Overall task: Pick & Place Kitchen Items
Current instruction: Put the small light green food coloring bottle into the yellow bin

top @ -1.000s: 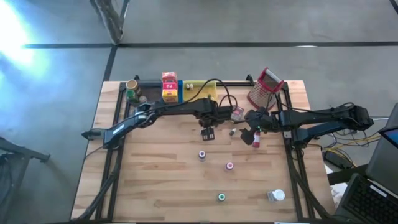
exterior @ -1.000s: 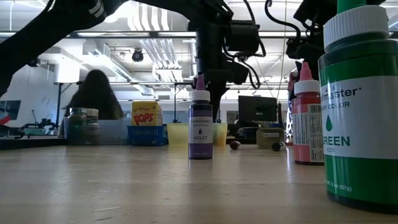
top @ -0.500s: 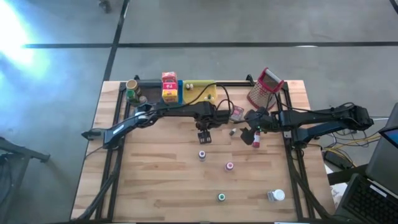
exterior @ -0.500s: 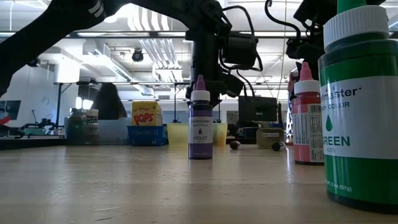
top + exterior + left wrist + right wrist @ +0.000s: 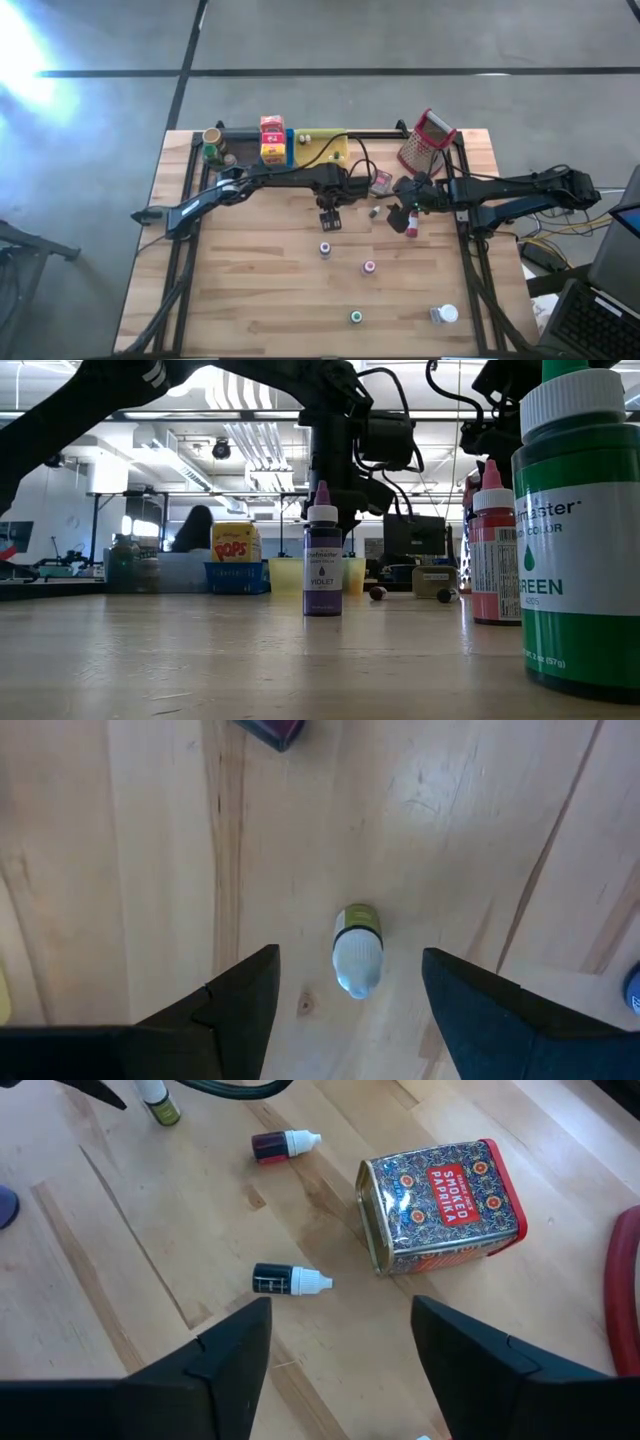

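Small yellow-green bottle with white dropper cap [image 5: 356, 948]: being shown standing upright on the pale wooden table [image 5: 260, 290], between the two spread fingers of the left end effector [image 5: 345, 990] and untouched by either.
Left end effector [image 5: 331, 215]: being held released above the table's middle, behind the violet bottle, nothing being gripped.
Violet-labelled bottle with white cap [image 5: 322, 563]: being seen upright in the low view, marked VIOLET; from above it is standing at [image 5: 325, 249].
Pink-capped small bottle [image 5: 369, 267]: standing upright, near the violet one, toward the right arm's side.
Green-capped bottle [image 5: 356, 317]: standing upright near the front edge; in the low view its green label [image 5: 575, 550] is filling the right side.
Red bottle with pointed red cap [image 5: 492, 555]: standing upright just beside the green one in the low view.
Patterned tin with red SMOKED PAPRIKA label [image 5: 443, 1202]: lying on the table ahead of the right end effector [image 5: 340, 1350].
Two dark small bottles with white caps [image 5: 289, 1281] [image 5: 283, 1146]: lying on their sides near the tin, apart from each other.
Right end effector [image 5: 403, 212]: being held released over the table, fingers parted, nothing between them.
Metal grater with red handle [image 5: 427, 142]: standing at the back right.
Yellow and red boxes [image 5: 271, 139]: being kept at the back edge.
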